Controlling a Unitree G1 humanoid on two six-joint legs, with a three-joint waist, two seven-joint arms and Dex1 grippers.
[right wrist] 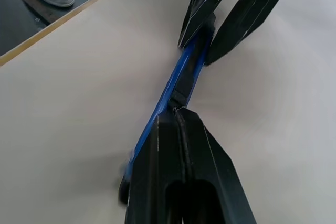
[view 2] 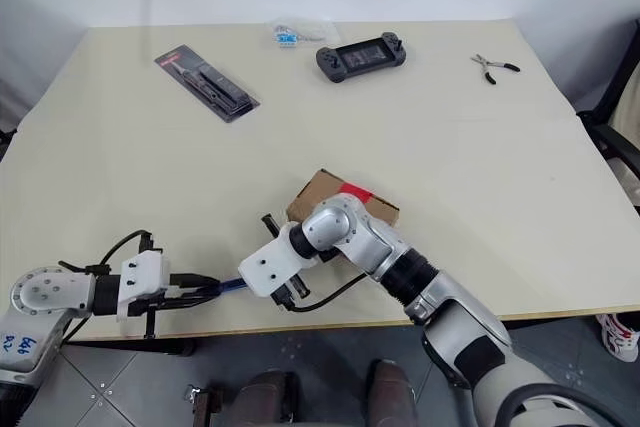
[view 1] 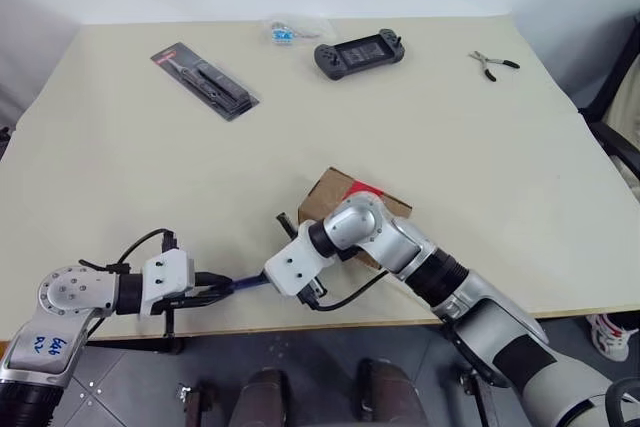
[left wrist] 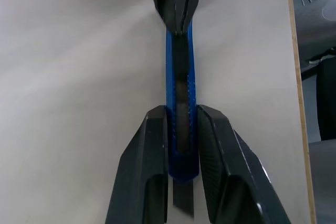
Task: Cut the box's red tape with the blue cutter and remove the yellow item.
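The blue cutter (view 1: pixel 248 284) lies low over the table near its front edge. My left gripper (view 1: pixel 225 290) is shut on it, one finger on each side (left wrist: pixel 182 109). My right gripper (right wrist: pixel 176 111) is shut, its joined tips resting on the cutter's middle, facing the left gripper (right wrist: pixel 197 51). The box (view 1: pixel 335 192) sits just behind my right wrist, which covers much of it. The red tape (view 1: pixel 365 188) shows on its top. The yellow item is hidden.
At the back of the table (view 1: pixel 300 329) are a black tool in red-edged packaging (view 1: pixel 205 80), a clear bag (view 1: pixel 285 31), a dark handheld game console (view 1: pixel 359 53) and pliers (view 1: pixel 493 64). A chair (view 1: pixel 612 142) stands at the right.
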